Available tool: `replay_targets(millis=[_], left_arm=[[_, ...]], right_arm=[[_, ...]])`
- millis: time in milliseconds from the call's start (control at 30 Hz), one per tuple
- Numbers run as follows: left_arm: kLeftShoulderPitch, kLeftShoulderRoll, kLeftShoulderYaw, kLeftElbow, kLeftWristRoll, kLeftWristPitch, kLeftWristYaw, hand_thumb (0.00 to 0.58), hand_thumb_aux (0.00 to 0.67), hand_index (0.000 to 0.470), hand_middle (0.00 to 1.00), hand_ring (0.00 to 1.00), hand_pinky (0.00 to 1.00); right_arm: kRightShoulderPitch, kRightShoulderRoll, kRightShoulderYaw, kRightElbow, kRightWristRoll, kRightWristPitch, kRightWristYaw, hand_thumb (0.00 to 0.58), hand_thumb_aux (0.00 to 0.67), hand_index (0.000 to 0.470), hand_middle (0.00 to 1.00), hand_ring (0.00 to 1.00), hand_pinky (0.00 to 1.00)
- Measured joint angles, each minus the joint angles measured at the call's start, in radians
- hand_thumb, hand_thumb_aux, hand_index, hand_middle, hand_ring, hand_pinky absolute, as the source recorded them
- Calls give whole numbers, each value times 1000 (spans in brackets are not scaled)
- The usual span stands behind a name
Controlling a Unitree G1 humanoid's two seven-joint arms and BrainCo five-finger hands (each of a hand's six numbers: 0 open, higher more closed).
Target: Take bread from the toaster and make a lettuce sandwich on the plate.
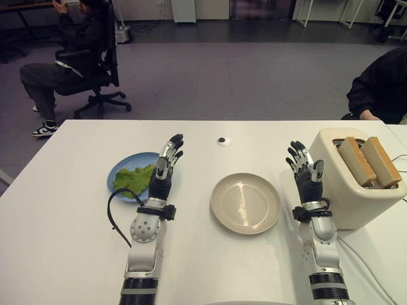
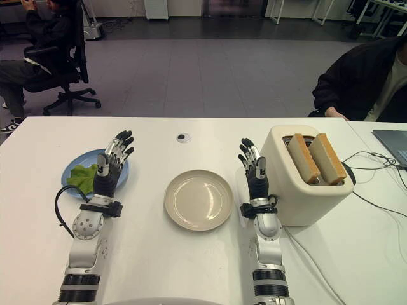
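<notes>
Both left hand (image 1: 162,171), right hand (image 1: 306,178) spread fingers (image 1: 174,142) above white table (image 1: 63,222), grey floor (image 1: 222,76) beyond.

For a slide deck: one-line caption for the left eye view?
Left hand and right hand open beside the empty plate; lettuce on blue plate, two bread slices in toaster.

Both hands — left hand (image 1: 166,162), right hand (image 1: 305,173) — open, empty.

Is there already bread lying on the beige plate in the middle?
No, the beige plate lies bare, and both bread slices stand in the toaster.
</notes>
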Motion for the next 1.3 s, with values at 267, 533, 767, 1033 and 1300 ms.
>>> replay_targets(millis=[267, 533, 767, 1033, 1300], left_arm=[[0, -1, -1, 11, 2, 0, 3, 0, 0, 0, 0, 0, 0], [-1, -4, -4, 13, 2, -2, 4, 0, 0, 0, 0, 0, 0], [4, -13, -13, 8, 19, 1, 20, 0, 0, 0, 0, 0, 0], [3, -17, -21, -4, 21, 3, 28, 0, 0, 0, 0, 0, 0], [4, -13, -15, -9, 21, 4, 35, 0, 0, 0, 0, 0, 0]], right_arm=[[14, -12, 11, -72, -30, 62, -6, 0, 0, 0, 0, 0, 0], [33, -55, 15, -317, -15, 197, 8, 0, 0, 0, 0, 0, 0], [-45, -507, -446, -673, 72, 565, 51, 0, 0, 0, 0, 0, 0], [134, -770, -406, -406, -326, 562, 97, 108, 66, 46, 0, 0, 0], [147, -795, -342, -235, -450, 489, 81, 395, 292, 205, 0, 0, 0]])
